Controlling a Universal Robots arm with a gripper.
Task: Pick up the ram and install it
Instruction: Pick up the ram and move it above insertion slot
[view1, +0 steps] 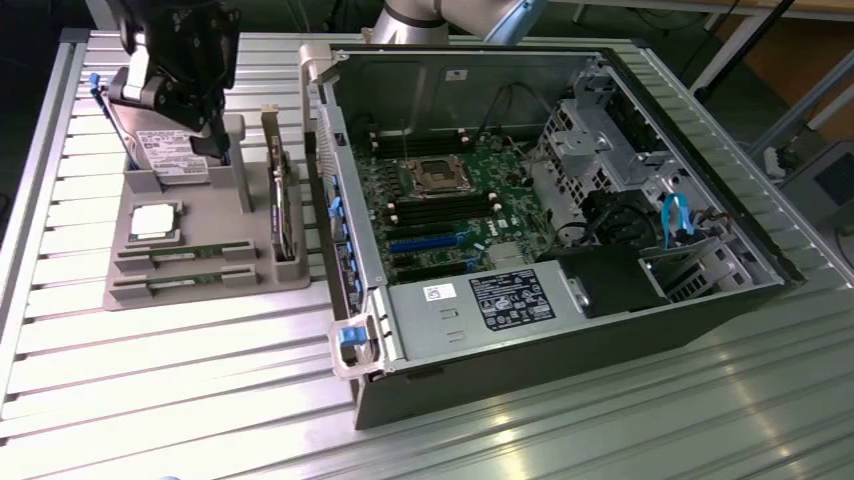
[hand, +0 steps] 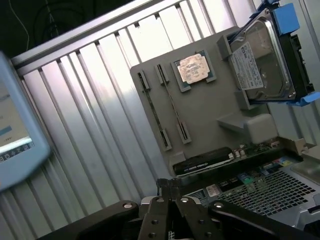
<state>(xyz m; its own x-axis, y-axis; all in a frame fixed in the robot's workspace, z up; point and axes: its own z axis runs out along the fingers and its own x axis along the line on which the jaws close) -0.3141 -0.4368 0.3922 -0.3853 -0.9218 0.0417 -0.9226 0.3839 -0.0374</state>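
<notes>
A slatted metal table (view1: 160, 400) carries an open PC case (view1: 427, 80) and, at the exterior view's left, a grey tray (view1: 214, 215). The gripper (view1: 211, 140) hangs high over the tray's near end, above the ram sticks, its fingers pressed together on nothing. The ram (view1: 187, 254) lies in a slot at the tray's near end, with a second stick (view1: 184, 285) just beside it. Both are well apart from the gripper.

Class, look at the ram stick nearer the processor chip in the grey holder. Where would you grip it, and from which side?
Grip the ram stick at the middle of its long upper edge, coming straight down from above. It seems to stand on edge in the grey holder, whose blocks cradle both ends, leaving the middle free; close across its thin faces.
</notes>
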